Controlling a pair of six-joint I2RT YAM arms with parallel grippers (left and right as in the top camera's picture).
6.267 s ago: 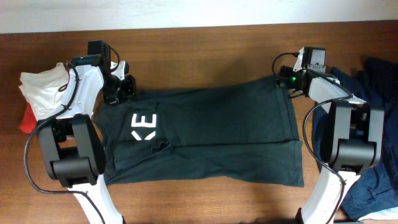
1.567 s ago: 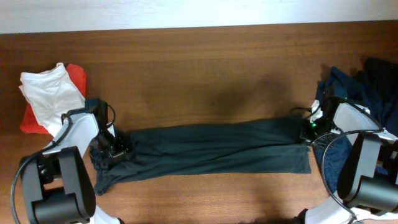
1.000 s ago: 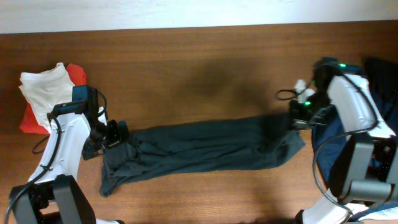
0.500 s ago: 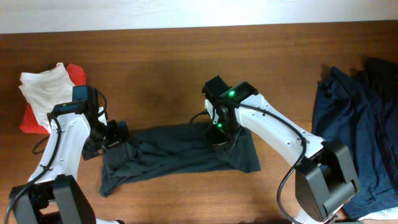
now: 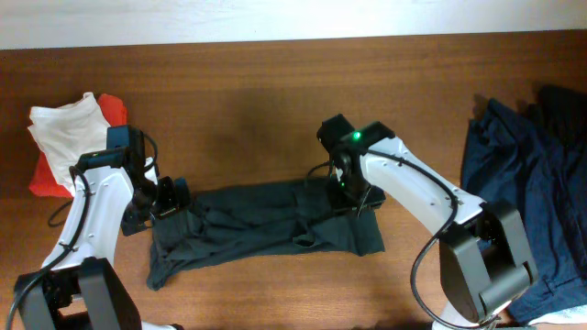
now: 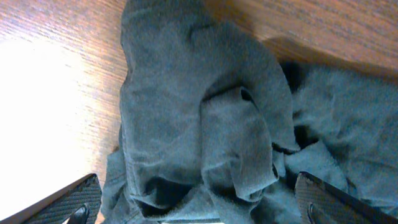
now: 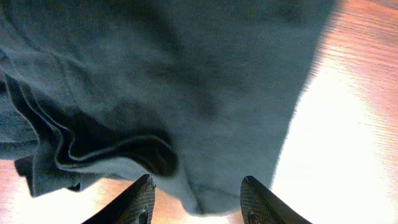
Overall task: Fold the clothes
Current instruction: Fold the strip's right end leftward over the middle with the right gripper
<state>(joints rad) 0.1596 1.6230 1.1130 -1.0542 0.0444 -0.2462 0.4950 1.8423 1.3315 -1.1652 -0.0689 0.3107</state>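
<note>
The dark-green T-shirt (image 5: 266,225) lies on the wooden counter (image 5: 275,101) in front of the two arms, bunched into a long, rumpled band that runs left to right, with its right end doubled over onto itself. The left gripper (image 5: 168,196) sits at the band's left end, right over the crumpled cloth. In the left wrist view its fingers (image 6: 74,202) stand wide apart at the bottom corners, holding nothing, with lumpy folds of the shirt spread between and beyond them. The right gripper (image 5: 356,198) is over the right part of the band, on top of the doubled-over layer. In the right wrist view its fingers (image 7: 138,199) are spread apart, less widely than the left ones, and a rounded fold edge of the shirt lies between them, not pinched. A heap of navy clothes (image 5: 523,183) rests at the counter's right edge, well apart from the shirt. At the far left a white cloth (image 5: 64,137) lies on top of a red cloth (image 5: 112,108).
</note>
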